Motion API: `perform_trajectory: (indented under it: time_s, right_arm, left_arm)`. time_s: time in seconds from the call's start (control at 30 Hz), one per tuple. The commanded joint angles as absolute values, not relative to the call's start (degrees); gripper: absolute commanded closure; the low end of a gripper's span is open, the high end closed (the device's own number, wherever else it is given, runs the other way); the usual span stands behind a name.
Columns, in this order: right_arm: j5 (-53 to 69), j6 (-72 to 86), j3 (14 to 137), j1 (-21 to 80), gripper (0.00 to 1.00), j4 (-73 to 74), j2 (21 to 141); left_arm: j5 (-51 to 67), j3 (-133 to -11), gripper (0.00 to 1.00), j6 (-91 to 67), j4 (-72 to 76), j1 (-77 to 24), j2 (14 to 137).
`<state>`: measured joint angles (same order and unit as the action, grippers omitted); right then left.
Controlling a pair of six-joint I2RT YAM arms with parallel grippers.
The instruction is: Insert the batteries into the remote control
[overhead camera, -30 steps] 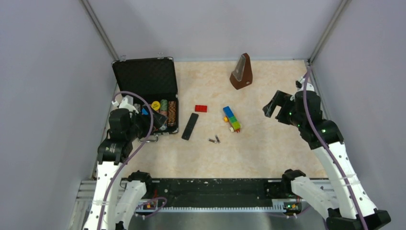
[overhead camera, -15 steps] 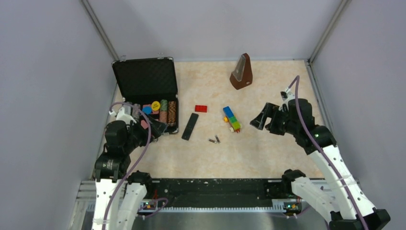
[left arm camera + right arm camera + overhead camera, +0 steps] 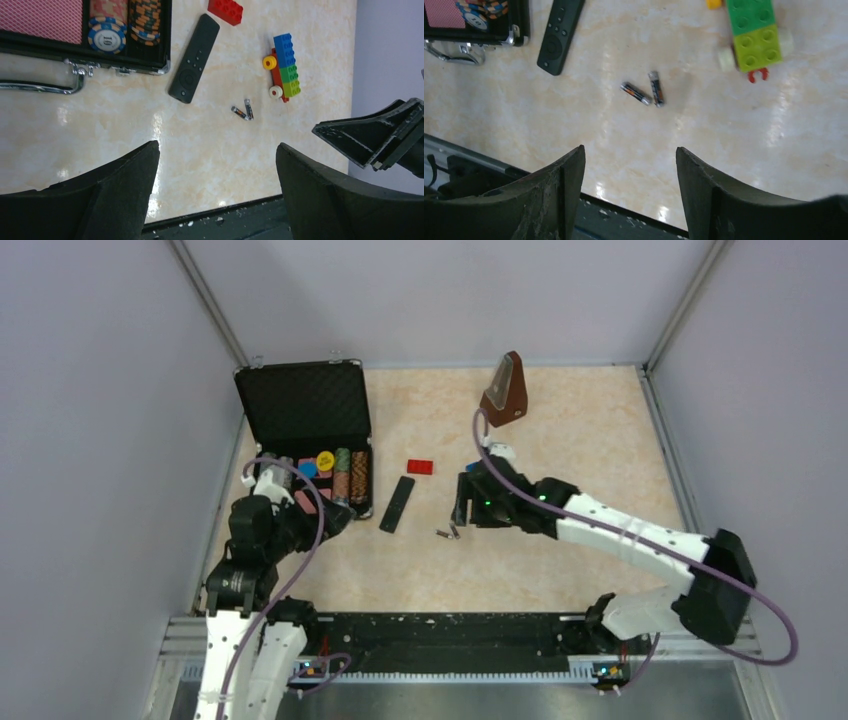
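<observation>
Right fingers [image 3: 549, 200] spread, empty, over batteries [image 3: 636, 93], prob. to straddle one. Left fingers [image 3: 115, 190] spread too, left of remote control [image 3: 194, 57].

You can read only one marking: the number 10, in dark figures on the pale centre of a blue-and-white poker chip [image 3: 105, 40]. It stands on edge in the black case [image 3: 30, 48], in your left wrist view. The batteries [image 3: 644, 93] carry orange bands, but any print on them is too small to read. The button marks on the remote control [image 3: 194, 58] cannot be made out.
</observation>
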<state>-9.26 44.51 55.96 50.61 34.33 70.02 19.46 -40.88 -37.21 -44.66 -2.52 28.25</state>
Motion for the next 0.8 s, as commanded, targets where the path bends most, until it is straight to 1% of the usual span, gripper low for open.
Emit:
perform_trajectory:
  time_s: [0.0,0.07,0.17,0.23,0.3,0.4,0.5,0.63,0.77]
  right_arm:
    - [-24.4,53.3,69.0,58.0,0.36,30.3,84.3]
    - [-28.4,55.4,75.0,59.4,0.38,31.2,91.6]
    - [-31.2,59.4,82.6,59.6,0.40,35.3,97.8]
    - [-33.1,60.2,83.0,59.6,0.40,35.4,97.4]
    - [-34.5,60.5,81.0,59.4,0.40,35.4,95.3]
    - [-32.7,60.5,76.3,58.1,0.43,35.4,90.5]
    - [-31.6,62.5,69.1,57.2,0.43,35.2,84.5]
    - [-28.4,63.2,61.7,54.5,0.43,34.4,77.9]
    - [-27.0,62.5,58.2,52.1,0.42,34.4,73.3]
  left_arm:
    - [15.1,-42.0,0.10,-33.1,-40.7,-2.4,25.8]
    - [15.3,-41.4,0.10,-32.2,-39.4,-2.4,25.1]
    - [22.4,-38.7,0.14,-30.8,-32.3,-2.5,26.3]
    - [25.6,-37.0,0.17,-30.4,-28.2,-2.5,28.9]
    - [26.2,-35.9,0.19,-30.2,-24.8,-2.6,31.9]
    - [26.7,-34.6,0.20,-30.6,-18.8,-4.0,37.8]
    - [22.3,-36.2,0.20,-29.4,-16.1,-9.2,45.1]
    - [10.9,-42.4,0.17,-26.0,-16.4,-20.2,57.6]
    - [4.1,-48.5,0.16,-23.7,-18.7,-23.4,70.8]
